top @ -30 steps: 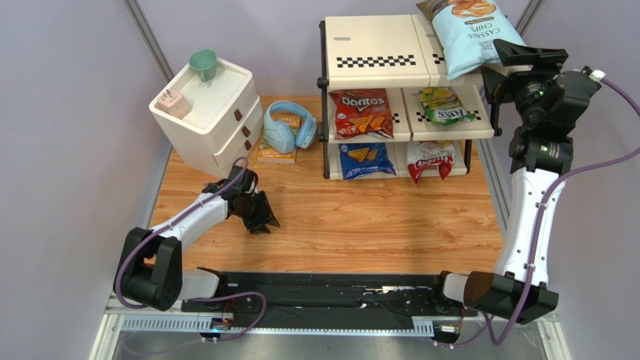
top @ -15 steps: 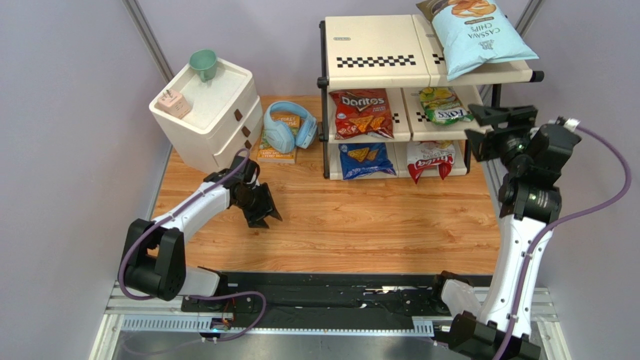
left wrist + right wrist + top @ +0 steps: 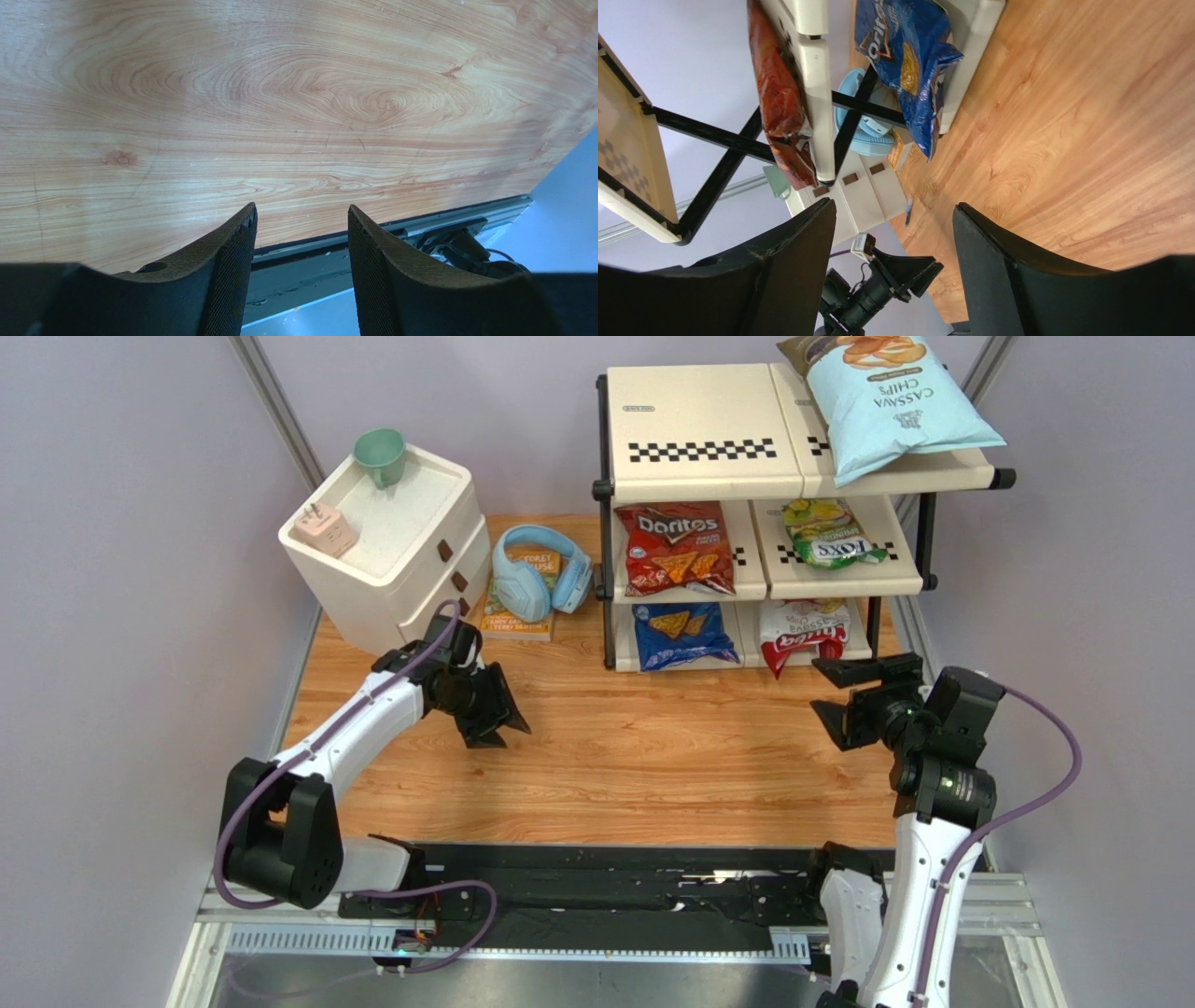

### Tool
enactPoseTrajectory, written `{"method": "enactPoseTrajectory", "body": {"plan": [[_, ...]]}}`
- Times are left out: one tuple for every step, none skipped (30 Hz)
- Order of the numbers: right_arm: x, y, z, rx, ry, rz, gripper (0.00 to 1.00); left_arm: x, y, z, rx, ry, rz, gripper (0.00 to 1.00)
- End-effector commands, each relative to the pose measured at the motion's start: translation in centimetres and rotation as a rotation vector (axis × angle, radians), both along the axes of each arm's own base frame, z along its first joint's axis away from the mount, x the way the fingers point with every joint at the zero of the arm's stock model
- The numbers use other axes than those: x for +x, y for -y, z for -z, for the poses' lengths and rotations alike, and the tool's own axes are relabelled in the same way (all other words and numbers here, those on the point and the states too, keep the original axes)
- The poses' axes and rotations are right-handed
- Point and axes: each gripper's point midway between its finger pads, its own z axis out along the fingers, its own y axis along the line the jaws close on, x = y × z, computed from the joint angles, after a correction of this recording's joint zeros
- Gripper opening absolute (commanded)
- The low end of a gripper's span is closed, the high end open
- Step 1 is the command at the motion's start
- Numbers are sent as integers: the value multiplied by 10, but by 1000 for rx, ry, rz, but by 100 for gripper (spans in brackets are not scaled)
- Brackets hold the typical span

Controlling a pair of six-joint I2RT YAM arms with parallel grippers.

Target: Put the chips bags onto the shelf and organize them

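Foil chips bags point(image 3: 675, 546) on cream checkered shelf point(image 3: 697, 423) | left jaws apart | right jaws apart

Chips bags point(image 3: 675, 546) on shelf point(image 3: 687, 420), cabinet point(image 3: 390, 546) left

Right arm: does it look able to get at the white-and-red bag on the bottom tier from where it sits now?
Probably yes. The right gripper is open and empty, just in front of the white-and-red bag, which lies at the front of the bottom tier of the shelf. Nothing lies between them.
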Motion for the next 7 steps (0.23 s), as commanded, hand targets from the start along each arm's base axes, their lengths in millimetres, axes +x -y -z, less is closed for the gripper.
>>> {"method": "enactPoseTrajectory", "body": {"plan": [[-14,-12,4,25,-4,-41,67,2,3,-18,-36,42,-10,56],[-15,-13,8,29,-24,-42,67,3,4,-19,-46,56,-4,55],[-16,-14,10,28,-29,-48,67,2,5,-20,-53,64,0,54],[-17,-15,12,32,-33,-50,67,0,4,-18,-50,60,-1,54],[-17,-16,12,37,-35,-54,67,-1,3,-19,-49,65,-4,54],[-17,-17,16,42,-42,-56,67,0,3,-19,-45,68,-9,55],[-19,-18,17,43,-43,-58,67,-3,2,-18,-43,58,-11,55]]}}
